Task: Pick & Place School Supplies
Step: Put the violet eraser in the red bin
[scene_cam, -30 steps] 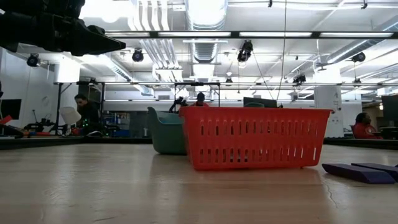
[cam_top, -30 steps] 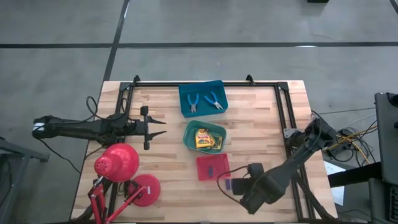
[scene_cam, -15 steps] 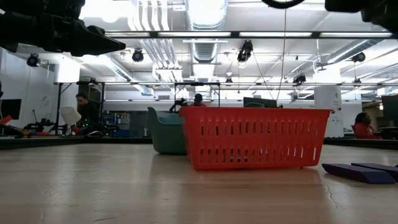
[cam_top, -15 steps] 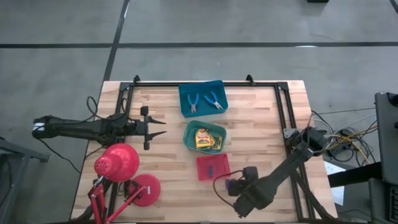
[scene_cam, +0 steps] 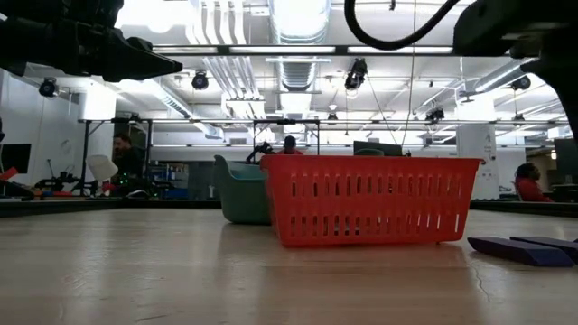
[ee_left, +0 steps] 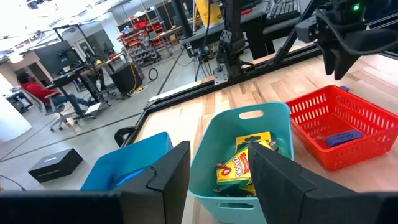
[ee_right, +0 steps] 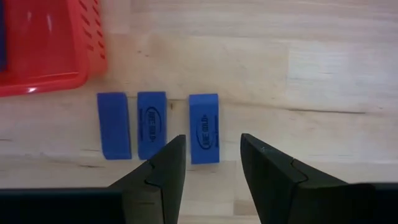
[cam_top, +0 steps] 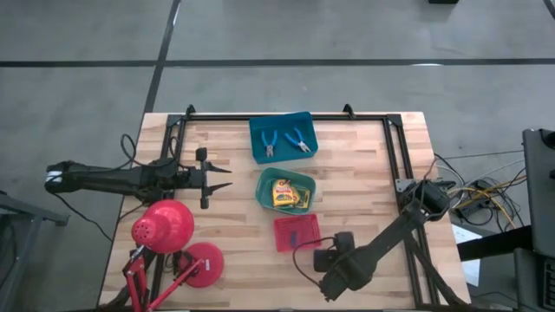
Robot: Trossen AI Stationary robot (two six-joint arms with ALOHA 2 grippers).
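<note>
Three dark blue blocks (ee_right: 152, 124) lie flat on the wooden table just beside the red tray (ee_right: 43, 46); in the low view they show at the right (scene_cam: 519, 250). My right gripper (ee_right: 211, 155) hangs open above them, pointing down, its fingers over the block farthest from the tray (ee_right: 204, 128) without touching it. One more blue block (ee_left: 343, 136) lies in the red tray (ee_left: 336, 118). Yellow-and-green boxes (ee_left: 244, 163) lie in the green tray (cam_top: 286, 192). Two blue-handled tools (cam_top: 284, 140) lie in the blue tray (cam_top: 282, 126). My left gripper (cam_top: 224, 178) waits open at the table's left.
A red desk lamp (cam_top: 165, 227) stands at the near left corner, close under my left arm. A black frame (cam_top: 395, 139) runs along the table's far and right edges. Bare wood lies to the right of the trays.
My right gripper has come down toward the blue blocks and shifted toward the table's left. In the low view it has entered at the top right. The blocks and trays have stayed where they were.
</note>
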